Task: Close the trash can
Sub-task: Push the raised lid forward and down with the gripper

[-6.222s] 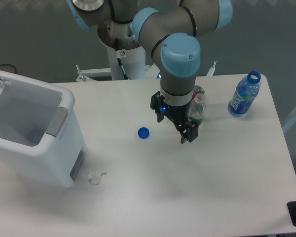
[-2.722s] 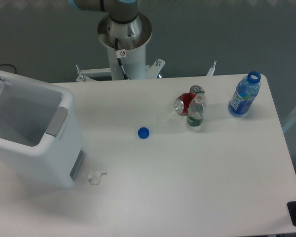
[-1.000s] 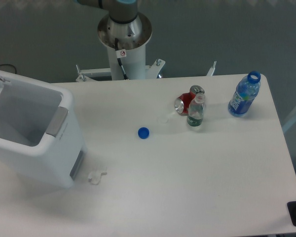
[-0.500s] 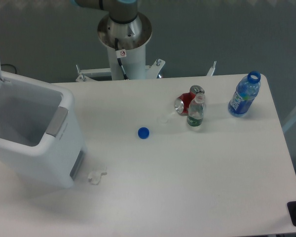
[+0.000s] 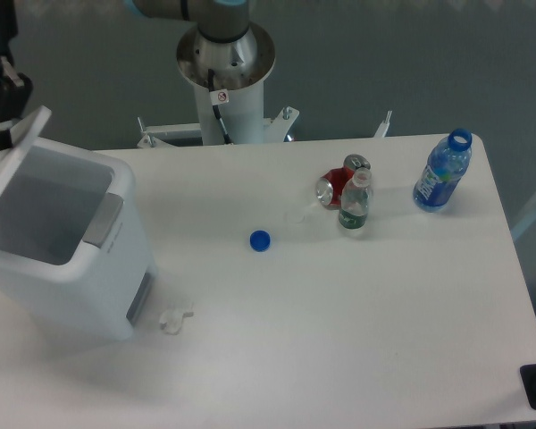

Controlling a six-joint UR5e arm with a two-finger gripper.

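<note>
End effector (image 5: pixel 0 85) behind the trash can (image 5: pixel 62 241) lid (image 5: pixel 13 156), opening unclear, no labels legible

The trash can (image 5: pixel 58 246) stands open at the desk's (image 5: pixel 339 340) left, its lid (image 5: pixel 13 156) tilted up against the dark end effector (image 5: pixel 2 89) behind it.

Trash can (image 5: pixel 67 259) smooth white plastic; table (image 5: pixel 339 322) matt white.
</note>
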